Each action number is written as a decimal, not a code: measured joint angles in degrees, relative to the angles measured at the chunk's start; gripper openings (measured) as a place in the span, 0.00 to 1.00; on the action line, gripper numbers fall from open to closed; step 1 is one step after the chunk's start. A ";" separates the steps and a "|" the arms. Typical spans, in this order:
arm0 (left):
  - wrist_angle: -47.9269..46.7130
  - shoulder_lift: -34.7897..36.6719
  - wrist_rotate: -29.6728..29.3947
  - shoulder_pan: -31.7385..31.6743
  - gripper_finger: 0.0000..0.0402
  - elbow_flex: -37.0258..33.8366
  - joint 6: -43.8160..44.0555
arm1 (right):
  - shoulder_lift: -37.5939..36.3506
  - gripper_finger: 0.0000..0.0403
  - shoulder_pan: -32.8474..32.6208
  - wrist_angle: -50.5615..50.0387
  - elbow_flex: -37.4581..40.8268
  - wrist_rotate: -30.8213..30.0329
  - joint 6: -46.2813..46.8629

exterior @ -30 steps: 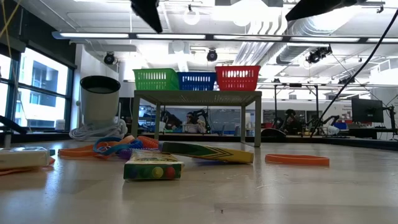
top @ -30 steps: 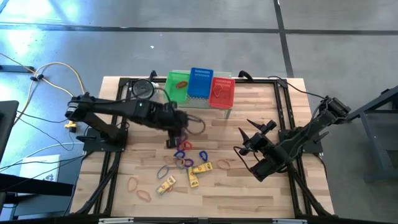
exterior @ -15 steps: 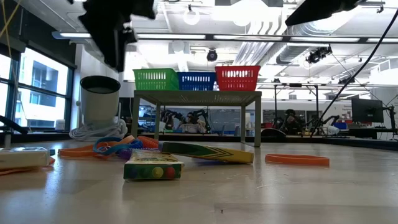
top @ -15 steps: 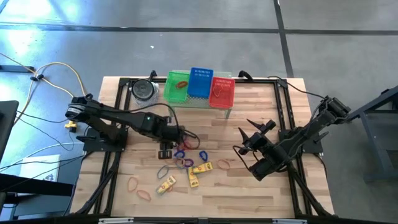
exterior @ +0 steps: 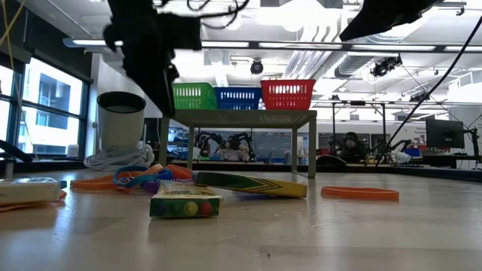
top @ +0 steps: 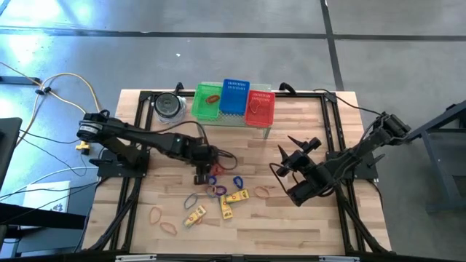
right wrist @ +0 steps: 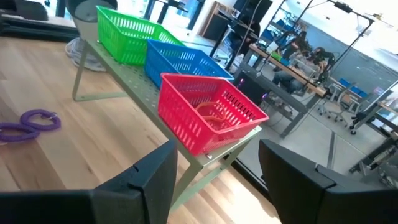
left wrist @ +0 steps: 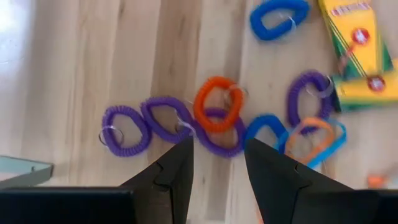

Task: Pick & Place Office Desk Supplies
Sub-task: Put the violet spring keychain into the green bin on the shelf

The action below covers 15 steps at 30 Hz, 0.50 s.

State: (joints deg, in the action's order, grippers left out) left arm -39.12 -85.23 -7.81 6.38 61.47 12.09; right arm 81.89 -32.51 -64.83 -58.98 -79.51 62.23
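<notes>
The supplies lie loose in the middle of the table: purple coil loops (left wrist: 166, 121), an orange loop (left wrist: 216, 104) lying over them, blue loops (left wrist: 278, 15) and yellow crayon boxes (left wrist: 359, 56). In the high view the loop pile (top: 216, 180) sits beside yellow boxes (top: 236, 196) and flat orange bands (top: 155, 215). My left gripper (left wrist: 219, 155) hangs open just above the purple loops, pointing down, and touches nothing; it also shows from overhead (top: 202, 175). My right gripper (right wrist: 214, 171) is open and empty, held above the table's right side (top: 291, 153).
A small green-legged stand at the far edge carries a green basket (top: 207, 102), a blue basket (top: 234, 97) and a red basket (top: 260, 108); the green and red ones hold orange bands. A round grey tin (top: 169, 105) stands left of them. An orange band (exterior: 359, 193) lies apart on the right.
My left gripper has moved mostly straight down, coming low over the loop pile. My right gripper has shifted slightly toward the table's left. The supplies have stayed where they were.
</notes>
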 joint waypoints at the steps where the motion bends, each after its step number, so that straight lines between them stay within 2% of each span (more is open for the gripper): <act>1: 0.86 0.00 0.02 -0.50 0.34 -1.00 0.19 | 0.00 0.53 0.00 -0.01 0.00 0.03 -0.38; 9: 5.76 -0.02 0.02 -4.36 0.34 -6.59 -1.14 | 0.00 0.53 0.00 -0.01 0.00 0.20 -1.01; 15: 9.44 0.00 0.00 -6.47 0.34 -10.42 -12.81 | 0.00 0.53 0.00 -0.01 0.00 0.20 -1.02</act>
State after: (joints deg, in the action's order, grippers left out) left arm -29.68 -85.23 -7.81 -0.08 51.06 -0.72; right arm 81.89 -32.51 -64.84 -58.98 -79.31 61.21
